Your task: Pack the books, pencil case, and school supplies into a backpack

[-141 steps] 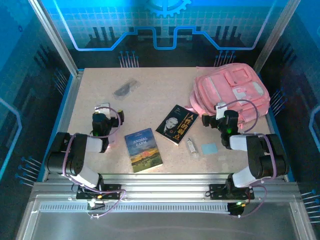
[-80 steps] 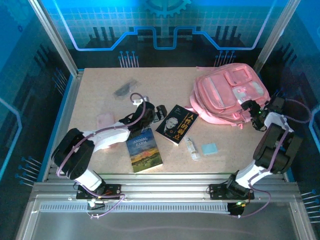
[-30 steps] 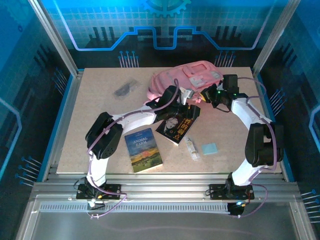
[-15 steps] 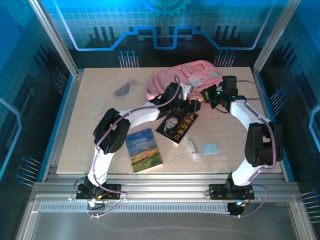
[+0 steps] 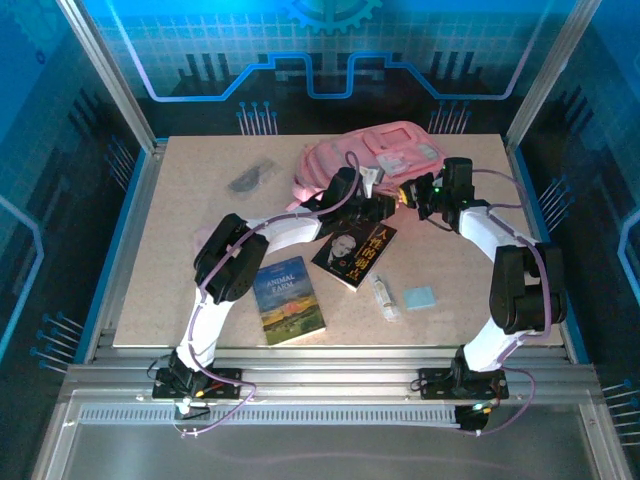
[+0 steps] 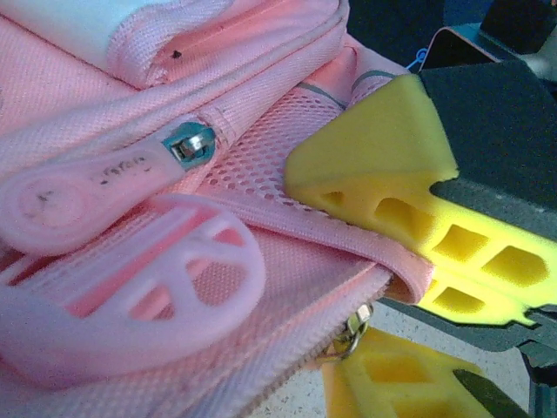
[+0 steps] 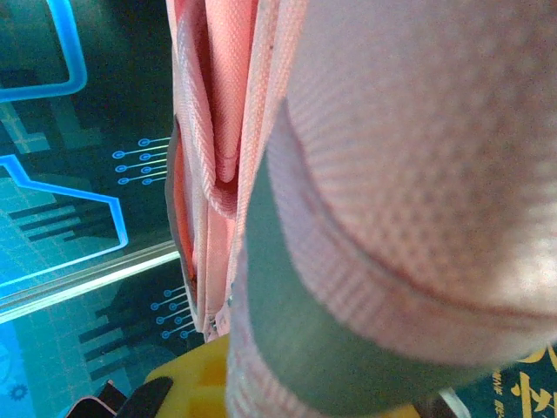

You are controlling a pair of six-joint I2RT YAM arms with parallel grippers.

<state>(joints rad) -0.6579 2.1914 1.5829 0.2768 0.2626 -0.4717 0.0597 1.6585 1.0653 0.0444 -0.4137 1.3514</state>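
The pink backpack point(image 5: 378, 152) sits tipped up at the back middle of the table. My right gripper point(image 5: 404, 196) is shut on its near edge, and pink fabric point(image 7: 409, 174) presses over a yellow finger point(image 7: 178, 387). My left gripper point(image 5: 376, 203) is right beside it at the same edge. Close up I see the zipper ring point(image 6: 352, 335), a pink pull tab point(image 6: 78, 187) and yellow fingers point(image 6: 374, 165); the right jaws are partly hidden by fabric. The black book point(image 5: 355, 248), Animal Farm point(image 5: 288, 300), the tube point(image 5: 384, 295) and the blue pad point(image 5: 419, 297) lie in front.
The dark grey item point(image 5: 250, 178) lies at the back left. A bit of the pale-pink pencil case point(image 5: 204, 236) peeks out behind my left arm. Blue walls and metal posts ring the table point(image 5: 170, 290).
The backpack was dragged from the right side to the back middle. In the last second my left gripper crept slightly left, away from the right gripper; the backpack stayed put.
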